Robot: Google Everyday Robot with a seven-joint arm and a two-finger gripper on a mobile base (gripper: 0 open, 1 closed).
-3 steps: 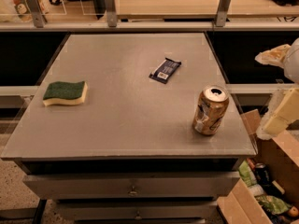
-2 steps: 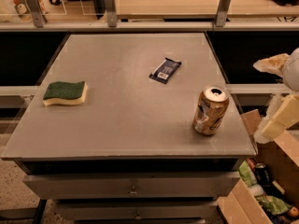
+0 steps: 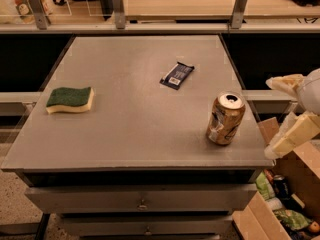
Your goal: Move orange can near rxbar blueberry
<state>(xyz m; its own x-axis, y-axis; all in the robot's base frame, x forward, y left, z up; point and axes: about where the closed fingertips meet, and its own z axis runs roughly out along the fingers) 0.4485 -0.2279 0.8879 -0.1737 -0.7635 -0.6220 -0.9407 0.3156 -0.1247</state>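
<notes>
Gripper (image 3: 271,118) hangs right of the orange can (image 3: 225,118), off the table edge, fingers spread wide, empty. Can upright; rxbar (image 3: 177,75) lies beyond the can, leftward.

Claw (image 3: 278,117): held at the right edge of the view, just off the bench's right side, fingers spread apart.
Bench (image 3: 125,134): grey, flat-topped, set to the claw's left; two drawers (image 3: 142,202) fitted beneath.
Wooden counter (image 3: 180,1): placed well beyond the claw, fronted by metal posts (image 3: 118,6).
Cardboard box (image 3: 300,174): cluttered, lodged below the claw.
Speckled floor (image 3: 15,209): seen far to the claw's left, lower down.
</notes>
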